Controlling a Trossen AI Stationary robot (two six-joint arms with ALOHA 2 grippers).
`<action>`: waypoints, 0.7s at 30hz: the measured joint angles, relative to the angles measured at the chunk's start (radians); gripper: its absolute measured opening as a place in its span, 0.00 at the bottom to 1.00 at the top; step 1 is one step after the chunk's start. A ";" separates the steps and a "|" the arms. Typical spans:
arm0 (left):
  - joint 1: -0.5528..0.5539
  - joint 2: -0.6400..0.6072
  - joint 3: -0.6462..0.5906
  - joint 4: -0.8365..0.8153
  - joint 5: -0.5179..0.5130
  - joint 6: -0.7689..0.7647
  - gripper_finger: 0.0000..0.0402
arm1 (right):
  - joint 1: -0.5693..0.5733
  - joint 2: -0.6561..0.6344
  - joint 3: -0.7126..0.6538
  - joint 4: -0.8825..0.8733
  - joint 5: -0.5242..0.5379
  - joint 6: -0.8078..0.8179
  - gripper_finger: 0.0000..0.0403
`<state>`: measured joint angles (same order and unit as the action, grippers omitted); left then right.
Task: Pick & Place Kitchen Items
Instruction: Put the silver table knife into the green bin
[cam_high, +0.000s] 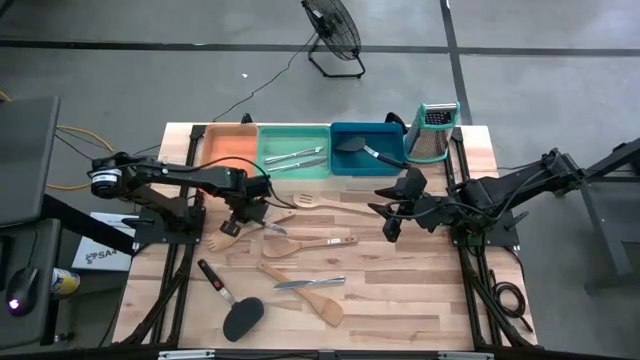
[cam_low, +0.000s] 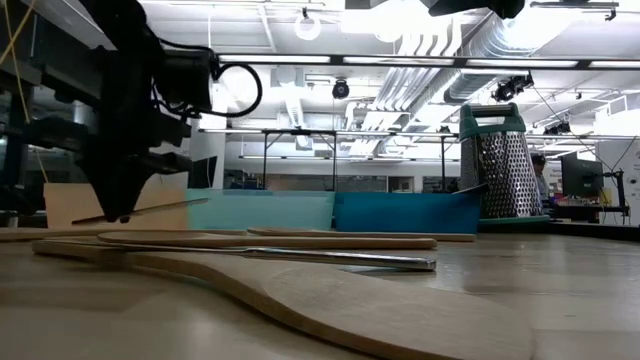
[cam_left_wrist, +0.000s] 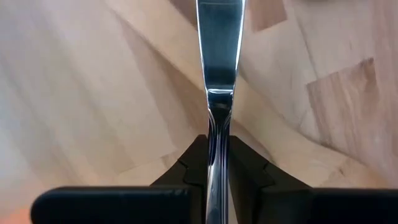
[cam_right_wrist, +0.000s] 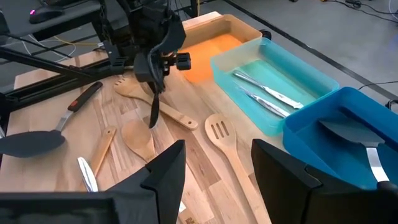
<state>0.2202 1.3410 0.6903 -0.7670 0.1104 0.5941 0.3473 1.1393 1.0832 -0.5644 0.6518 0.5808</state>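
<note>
Worktop (cam_high: 400, 300) carries scattered utensils. Left gripper (cam_high: 252, 213) at 9 o'clock of centre, fingers (cam_left_wrist: 249, 177) pinching silver knife (cam_left_wrist: 217, 74) over wooden fork (cam_right_wrist: 155, 106). Right gripper (cam_high: 388, 218) at 3 o'clock, fingers spread, holding nothing.

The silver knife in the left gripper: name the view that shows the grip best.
The left wrist view: the left gripper pinches the silver knife between both fingers, seen close up. The right wrist view shows the gripper over the table, the knife hard to make out; the high view shows the gripper with the knife unclear.
</note>
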 joint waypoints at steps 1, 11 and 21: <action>0.001 -0.006 0.001 0.002 -0.009 -0.011 0.08 | 0.000 0.000 0.000 -0.001 0.000 0.000 0.43; 0.001 -0.123 0.003 0.032 -0.011 -0.187 0.08 | 0.000 0.000 0.000 -0.001 0.000 0.000 0.43; 0.001 -0.206 0.003 0.243 -0.014 -0.500 0.08 | 0.000 0.000 0.000 0.000 0.000 0.000 0.43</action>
<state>0.2214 1.1347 0.6937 -0.5244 0.0959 0.0943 0.3471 1.1393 1.0832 -0.5640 0.6518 0.5812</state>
